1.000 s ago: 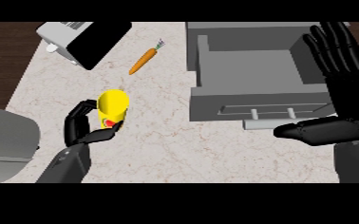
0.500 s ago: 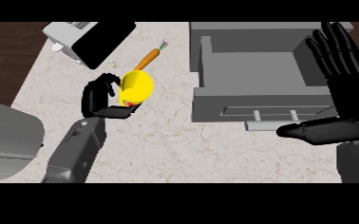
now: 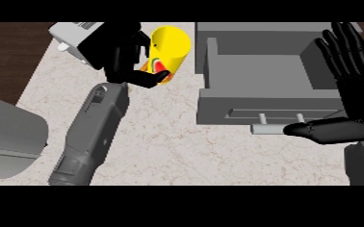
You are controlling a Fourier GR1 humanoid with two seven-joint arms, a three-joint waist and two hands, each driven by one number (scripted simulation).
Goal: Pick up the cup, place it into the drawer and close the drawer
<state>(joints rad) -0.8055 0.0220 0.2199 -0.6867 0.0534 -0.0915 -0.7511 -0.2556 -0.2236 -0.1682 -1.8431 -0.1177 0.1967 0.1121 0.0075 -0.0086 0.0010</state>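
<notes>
The counter [image 3: 185,149] carries an open grey drawer [image 3: 263,77] at the right, pulled out with nothing in it. The left hand [image 3: 124,53] has its fingers and thumb curled around the yellow cup [image 3: 169,48]; since a second ago it has lifted the cup off the counter and carried it up and toward the drawer, now just beside its left wall. The right hand [image 3: 344,53] rests open at the right edge, unmoved. Lowering the cup inside looks next; closing remains.
</notes>
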